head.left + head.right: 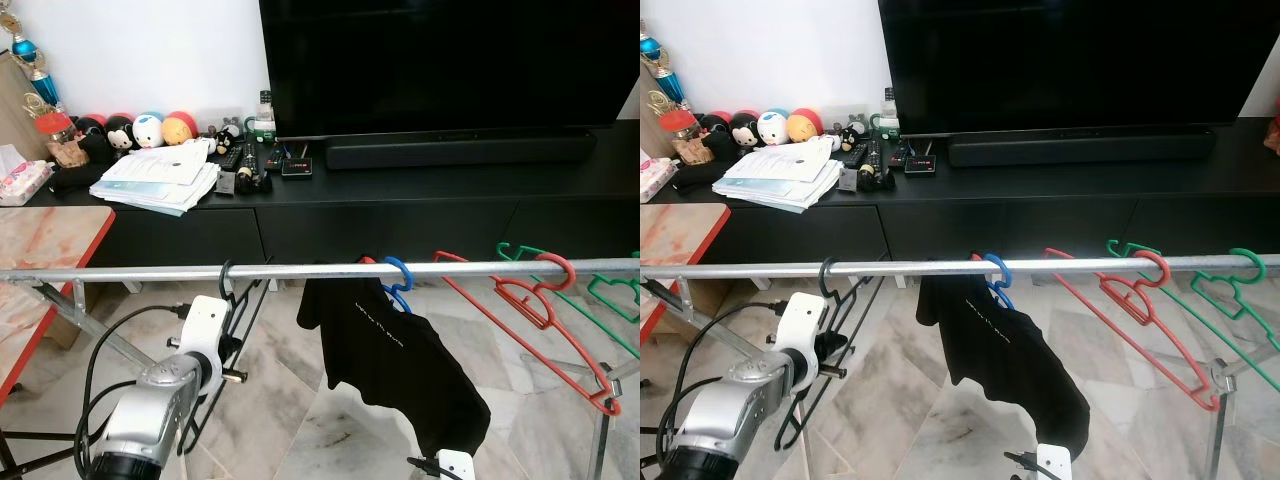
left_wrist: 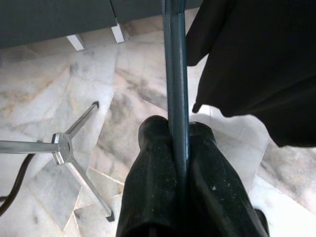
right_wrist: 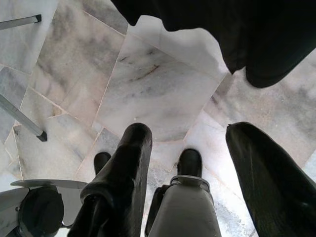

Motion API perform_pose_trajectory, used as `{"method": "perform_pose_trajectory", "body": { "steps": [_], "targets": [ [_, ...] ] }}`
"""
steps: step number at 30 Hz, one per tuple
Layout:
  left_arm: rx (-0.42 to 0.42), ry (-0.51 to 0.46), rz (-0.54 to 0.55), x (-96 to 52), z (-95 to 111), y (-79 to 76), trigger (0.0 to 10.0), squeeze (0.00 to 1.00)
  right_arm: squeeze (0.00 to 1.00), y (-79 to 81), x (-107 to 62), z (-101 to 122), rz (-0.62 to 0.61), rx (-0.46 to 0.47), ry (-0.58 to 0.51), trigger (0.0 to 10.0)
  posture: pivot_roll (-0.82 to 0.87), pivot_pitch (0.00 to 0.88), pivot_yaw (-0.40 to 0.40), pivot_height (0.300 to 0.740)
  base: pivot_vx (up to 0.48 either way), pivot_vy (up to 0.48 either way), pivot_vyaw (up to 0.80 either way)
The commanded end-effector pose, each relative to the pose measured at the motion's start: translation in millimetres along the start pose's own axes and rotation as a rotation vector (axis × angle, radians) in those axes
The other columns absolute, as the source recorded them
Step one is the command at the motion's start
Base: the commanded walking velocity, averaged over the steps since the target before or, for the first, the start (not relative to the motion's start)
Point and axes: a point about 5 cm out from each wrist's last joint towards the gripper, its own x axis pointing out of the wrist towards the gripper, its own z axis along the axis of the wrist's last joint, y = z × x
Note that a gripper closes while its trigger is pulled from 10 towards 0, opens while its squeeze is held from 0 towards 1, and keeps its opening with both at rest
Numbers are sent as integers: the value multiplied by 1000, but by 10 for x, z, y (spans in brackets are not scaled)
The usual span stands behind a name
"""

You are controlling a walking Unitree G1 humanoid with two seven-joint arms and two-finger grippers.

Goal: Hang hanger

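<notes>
A black hanger (image 1: 243,312) has its hook over the silver rail (image 1: 130,272) of a drying rack, left of the other clothes. My left gripper (image 2: 177,129) is shut on the hanger's thin bar (image 2: 175,74) just under the rail, and its white wrist (image 1: 205,328) sits below the hook. Further right on the rail hang a black T-shirt (image 1: 390,355) on a blue hanger (image 1: 398,272), then red hangers (image 1: 530,298) and green hangers (image 1: 612,292). My right gripper (image 3: 187,131) is open and low above the marble floor, under the T-shirt's hem (image 3: 256,44).
Behind the rack stands a long black TV cabinet (image 1: 400,215) with a large TV (image 1: 440,60), a stack of papers (image 1: 160,180) and toys. A marble table with a red edge (image 1: 50,250) is at the left. Rack legs (image 2: 69,158) spread over the floor.
</notes>
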Motion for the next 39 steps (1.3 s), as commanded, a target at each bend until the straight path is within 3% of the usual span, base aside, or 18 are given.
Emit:
{"method": "perform_pose_trajectory", "body": {
  "steps": [1,24,27,30,34,35,36,39],
  "targets": [
    [-18,82,23,-25,-176,49,10000,0,0,19,-6,-48,1,8,13,10000,49,79,98,740,0,0,0],
    [-28,120,31,-236,-179,-54,10000,0,0,8,-8,-54,-35,13,8,10000,57,79,102,740,0,0,0],
    [-21,99,21,-236,-168,-88,10000,0,0,5,-9,-54,-37,17,7,10000,59,78,101,740,0,0,0],
    [57,-8,32,-198,-110,-95,10000,0,0,7,-8,-53,-38,18,4,10000,55,77,98,740,0,0,0],
    [57,-13,47,-179,-161,-96,10000,0,0,5,-9,-52,-42,19,3,10000,49,76,97,740,0,0,0],
    [55,-5,41,-177,-183,-104,10000,357,0,3,-8,-50,-43,17,3,10000,49,76,95,740,0,0,0],
    [46,5,38,-174,-220,-114,10000,1000,0,-1,-8,-47,-44,16,3,10000,49,76,94,740,0,0,0],
    [35,4,46,-176,-256,-105,10000,1000,0,-3,-8,-45,-43,17,3,10000,50,77,91,740,0,0,0]
  ]
}}
